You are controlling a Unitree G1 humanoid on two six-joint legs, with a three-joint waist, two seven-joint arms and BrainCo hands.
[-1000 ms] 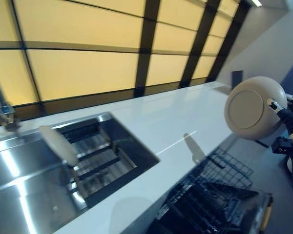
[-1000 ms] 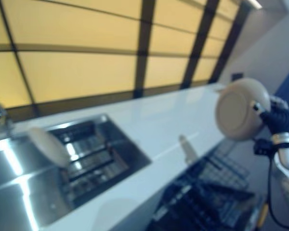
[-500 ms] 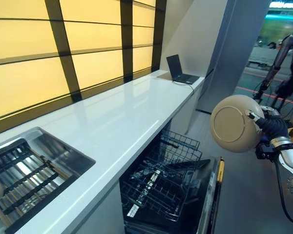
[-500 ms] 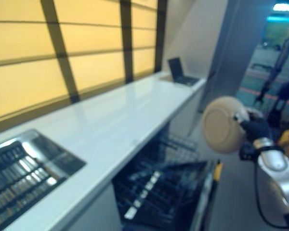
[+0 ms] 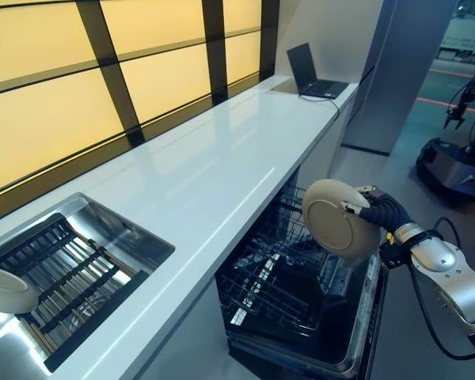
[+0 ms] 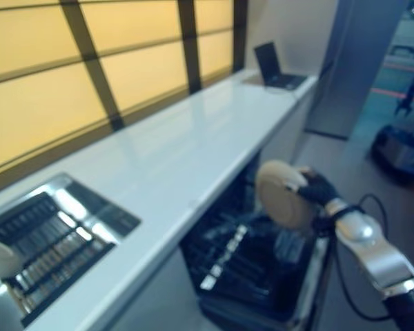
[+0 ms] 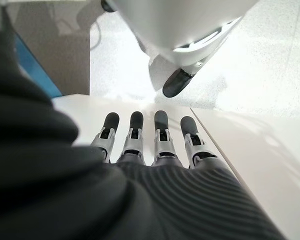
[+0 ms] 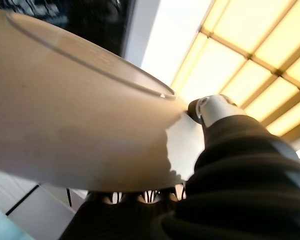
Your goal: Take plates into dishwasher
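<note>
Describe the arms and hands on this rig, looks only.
The right arm is smooth silver-grey, rounded segments. The right hand sits under a dark ribbed cover, thumb tip silver and dark. The left hand has the same dark ribbed cover and a row of silver fingers with dark rounded tips.

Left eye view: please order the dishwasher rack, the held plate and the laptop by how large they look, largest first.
1. Dishwasher rack, clearly the largest.
2. Plate held in the right hand.
3. Laptop, the smallest as it looks, but it stands far down the counter, so its true size against the plate is unsure.
</note>
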